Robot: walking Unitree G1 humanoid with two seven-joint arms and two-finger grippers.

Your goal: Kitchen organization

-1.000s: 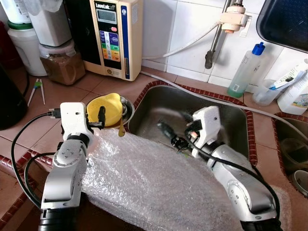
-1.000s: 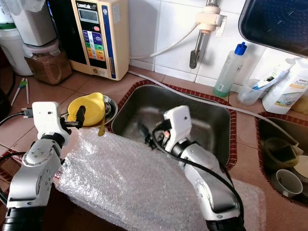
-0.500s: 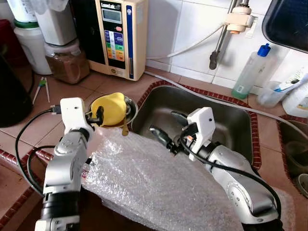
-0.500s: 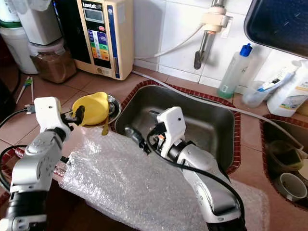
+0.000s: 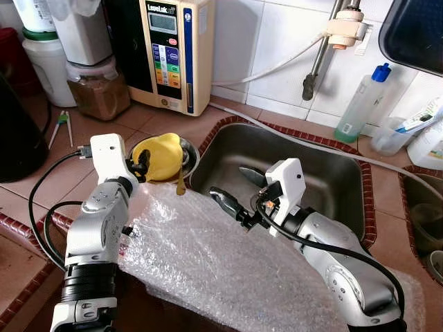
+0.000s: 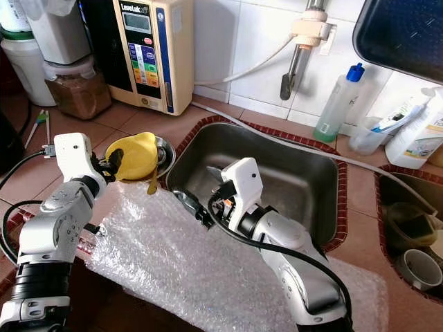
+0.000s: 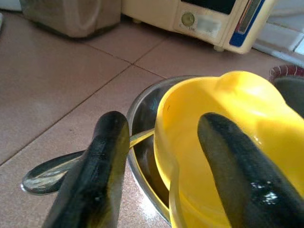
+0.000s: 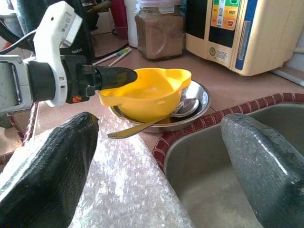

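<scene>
A terracotta-tiled tabletop (image 5: 149,121) runs along a white tiled wall, with a steel sink (image 5: 325,173) set into it behind a red-brown rim. A sheet of bubble wrap (image 5: 208,263) lies over the front edge of the tabletop, between the 2 arms.

The left hand (image 7: 161,166) is at the yellow bowl (image 5: 160,153), which sits tilted in a shallow steel dish (image 8: 199,97) just left of the sink. Its 2 fingers are apart and straddle the bowl's near rim, 1 finger outside the wall and 1 inside; whether they press on the rim cannot be told. A spoon (image 7: 52,173) lies in the dish under the bowl, its handle sticking out over the edge toward the bubble wrap.

The right hand (image 5: 232,190) hovers over the front left corner of the sink, above the far edge of the bubble wrap, its fingers spread wide and holding nothing.

Against the wall stand a cream appliance with coloured buttons (image 5: 173,48), a lidded jar of brown powder (image 5: 100,90) and a white jug (image 5: 48,59). Right of the tap (image 5: 325,41) stands a clear bottle with a blue cap (image 5: 361,104).
</scene>
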